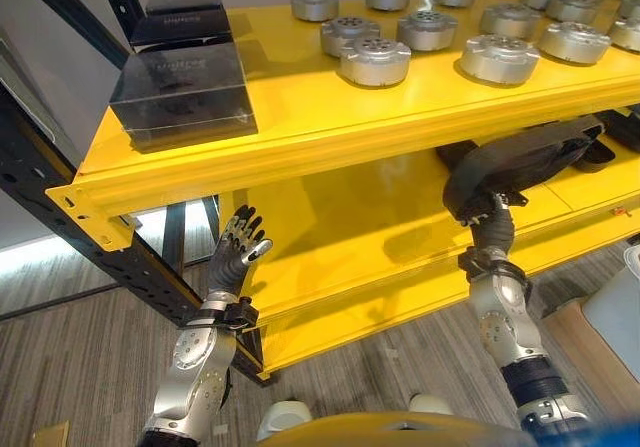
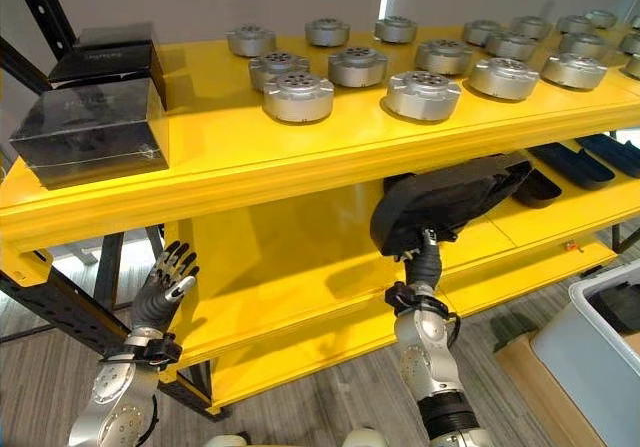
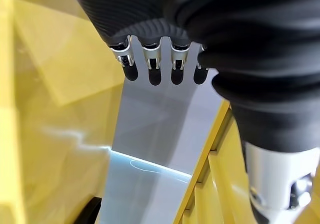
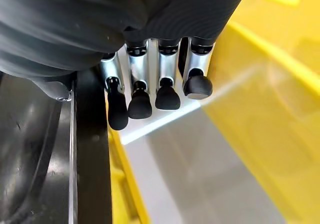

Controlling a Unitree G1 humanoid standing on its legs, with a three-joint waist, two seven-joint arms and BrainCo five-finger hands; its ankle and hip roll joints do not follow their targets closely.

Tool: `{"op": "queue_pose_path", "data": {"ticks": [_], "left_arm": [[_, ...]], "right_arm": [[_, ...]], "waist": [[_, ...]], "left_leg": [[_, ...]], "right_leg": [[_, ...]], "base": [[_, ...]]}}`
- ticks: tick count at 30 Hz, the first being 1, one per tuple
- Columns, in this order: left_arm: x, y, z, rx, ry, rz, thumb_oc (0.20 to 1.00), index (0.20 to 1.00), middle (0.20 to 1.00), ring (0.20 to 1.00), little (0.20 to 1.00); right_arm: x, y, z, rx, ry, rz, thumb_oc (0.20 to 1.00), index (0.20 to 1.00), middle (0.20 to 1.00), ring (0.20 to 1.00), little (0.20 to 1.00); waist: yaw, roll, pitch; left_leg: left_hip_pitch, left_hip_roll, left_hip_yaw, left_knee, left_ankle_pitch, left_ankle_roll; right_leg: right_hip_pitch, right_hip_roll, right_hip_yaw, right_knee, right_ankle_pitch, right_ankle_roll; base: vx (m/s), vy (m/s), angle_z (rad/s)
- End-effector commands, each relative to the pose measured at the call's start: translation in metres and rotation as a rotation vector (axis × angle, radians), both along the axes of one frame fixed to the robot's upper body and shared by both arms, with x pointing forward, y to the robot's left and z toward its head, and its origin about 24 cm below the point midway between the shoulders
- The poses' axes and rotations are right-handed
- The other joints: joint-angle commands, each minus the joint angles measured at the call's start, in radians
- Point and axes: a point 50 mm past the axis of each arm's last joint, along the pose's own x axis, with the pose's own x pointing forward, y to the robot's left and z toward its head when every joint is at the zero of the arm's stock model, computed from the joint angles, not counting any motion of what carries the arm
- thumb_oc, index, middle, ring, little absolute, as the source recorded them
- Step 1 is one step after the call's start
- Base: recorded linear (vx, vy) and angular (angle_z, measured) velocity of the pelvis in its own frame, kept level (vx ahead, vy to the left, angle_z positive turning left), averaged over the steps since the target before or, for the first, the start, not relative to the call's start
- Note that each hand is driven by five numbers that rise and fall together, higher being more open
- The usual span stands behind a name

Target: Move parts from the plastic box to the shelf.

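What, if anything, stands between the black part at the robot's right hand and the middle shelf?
Nothing visible does. The black part, on the right hand, hangs over a bare stretch of the middle shelf. Other black parts lie further to its right.

Paired head views down onto one yellow shelf (image 1: 330,137); wrist views close along fingers (image 3: 152,66).
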Motion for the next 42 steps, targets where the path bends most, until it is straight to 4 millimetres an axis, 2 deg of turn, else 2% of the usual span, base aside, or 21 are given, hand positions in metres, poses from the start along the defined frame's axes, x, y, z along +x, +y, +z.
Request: {"op": "queue_pose_path", "data": {"ticks": [1,5,8,10,12,14,20,26,29,31,34,37,39,42], "left_arm": [[0.009,0.002,0.033,0.016,-0.15,-0.043,1.0,1.0,1.0,1.0,1.0],[0.011,-0.001,0.037,0.012,-0.162,-0.057,1.0,1.0,1.0,1.0,1.0],[0.015,-0.005,0.039,0.002,-0.173,-0.071,1.0,1.0,1.0,1.0,1.0],[0.015,-0.004,0.04,0.002,-0.173,-0.072,1.0,1.0,1.0,1.0,1.0],[0.016,-0.005,0.04,0.003,-0.17,-0.074,1.0,1.0,1.0,1.0,1.0],[0.017,-0.004,0.041,0.002,-0.177,-0.07,1.0,1.0,1.0,1.0,1.0],[0.018,-0.002,0.042,0.008,-0.181,-0.063,1.0,1.0,1.0,1.0,1.0],[0.017,-0.002,0.043,0.016,-0.183,-0.074,1.0,1.0,1.0,1.0,1.0],[0.016,0.0,0.044,0.02,-0.19,-0.074,1.0,1.0,1.0,1.0,1.0],[0.016,0.0,0.046,0.021,-0.197,-0.08,1.0,1.0,1.0,1.0,1.0],[0.017,-0.003,0.048,0.022,-0.208,-0.106,1.0,1.0,1.0,1.0,1.0],[0.019,-0.005,0.051,0.018,-0.221,-0.118,1.0,1.0,1.0,1.0,1.0],[0.022,-0.007,0.056,0.025,-0.245,-0.139,1.0,1.0,1.0,1.0,1.0],[0.025,-0.009,0.06,0.023,-0.265,-0.149,1.0,1.0,1.0,1.0,1.0]], "right_arm": [[0.024,0.019,0.062,0.013,-0.275,0.127,0.2,0.2,0.2,0.2,0.2],[0.027,0.032,0.059,0.068,-0.257,0.185,0.2,0.2,0.2,0.2,0.2],[0.031,0.06,0.052,0.146,-0.204,0.283,0.2,0.2,0.2,0.2,0.2],[0.031,0.064,0.051,0.154,-0.196,0.289,0.2,0.2,0.2,0.2,0.2],[0.032,0.08,0.046,0.191,-0.163,0.341,0.2,0.2,0.2,0.2,0.2],[0.033,0.086,0.046,0.191,-0.161,0.358,0.2,0.2,0.2,0.2,0.2],[0.033,0.09,0.053,0.112,-0.193,0.403,0.2,0.2,0.2,0.2,0.2],[0.033,0.093,0.045,0.046,-0.163,0.429,0.2,0.2,0.2,0.2,0.2],[0.037,0.089,0.048,-0.038,-0.175,0.426,0.2,0.2,0.2,0.2,0.2],[0.044,0.08,0.054,-0.14,-0.192,0.406,0.2,0.2,0.2,0.2,0.2],[0.059,0.064,0.073,-0.287,-0.236,0.362,0.2,0.2,0.2,0.2,0.2],[0.07,0.059,0.091,-0.354,-0.278,0.335,0.2,0.2,0.2,0.2,0.2],[0.086,0.051,0.125,-0.469,-0.356,0.301,0.2,0.2,0.2,0.2,0.2],[0.093,0.049,0.14,-0.514,-0.386,0.279,0.2,0.2,0.2,0.2,0.2]], "waist": [[0.007,-0.012,0.021],[0.013,-0.014,0.024],[0.027,-0.015,0.031],[0.03,-0.015,0.035],[0.042,-0.01,0.045],[0.049,-0.008,0.051],[0.056,-0.006,0.062],[0.062,-0.01,0.076],[0.066,-0.009,0.085],[0.069,-0.01,0.098],[0.078,-0.01,0.123],[0.086,-0.011,0.145],[0.099,-0.009,0.18],[0.108,-0.007,0.2]], "left_leg": [[0.011,0.048,-0.043,0.08,-0.141,0.021],[0.009,0.05,-0.046,0.077,-0.138,0.018],[0.004,0.053,-0.051,0.077,-0.137,0.016],[0.003,0.053,-0.053,0.079,-0.137,0.016],[-0.001,0.052,-0.059,0.082,-0.136,0.015],[-0.003,0.05,-0.063,0.085,-0.137,0.015],[-0.009,0.045,-0.071,0.089,-0.136,0.016],[-0.018,0.043,-0.078,0.09,-0.134,0.016],[-0.02,0.045,-0.081,0.088,-0.13,0.014],[-0.025,0.046,-0.084,0.09,-0.128,0.014],[-0.047,0.047,-0.092,0.097,-0.121,0.012],[-0.07,0.045,-0.097,0.106,-0.117,0.01],[-0.111,0.037,-0.108,0.123,-0.109,0.009],[-0.135,0.032,-0.117,0.132,-0.104,0.008]], "right_leg": [[-0.004,-0.047,-0.023,0.048,-0.051,0.012],[-0.006,-0.046,-0.025,0.05,-0.052,0.011],[-0.011,-0.046,-0.028,0.059,-0.056,0.008],[-0.01,-0.046,-0.029,0.063,-0.058,0.007],[-0.009,-0.048,-0.036,0.066,-0.06,0.006],[-0.007,-0.05,-0.04,0.067,-0.06,0.007],[-0.009,-0.058,-0.045,0.072,-0.059,0.01],[-0.014,-0.059,-0.048,0.078,-0.06,0.009],[-0.019,-0.057,-0.05,0.083,-0.061,0.007],[-0.024,-0.056,-0.05,0.09,-0.062,0.007],[-0.048,-0.057,-0.055,0.104,-0.062,0.007],[-0.074,-0.057,-0.054,0.122,-0.062,0.005],[-0.108,-0.061,-0.055,0.148,-0.067,0.001],[-0.126,-0.063,-0.056,0.161,-0.069,-0.002]], "base": [[0.01,-0.016,0.06],[0.0,-0.004,0.01],[0.0,0.0,0.0],[0.0,0.0,0.0],[0.0,-0.007,0.02],[-0.01,-0.006,0.13],[-0.01,0.005,0.07],[-0.01,-0.005,0.02],[-0.01,-0.011,0.06],[-0.02,-0.008,0.01],[-0.06,-0.024,0.02],[-0.07,-0.014,0.01],[-0.1,-0.011,0.07],[-0.05,-0.001,0.14]]}}
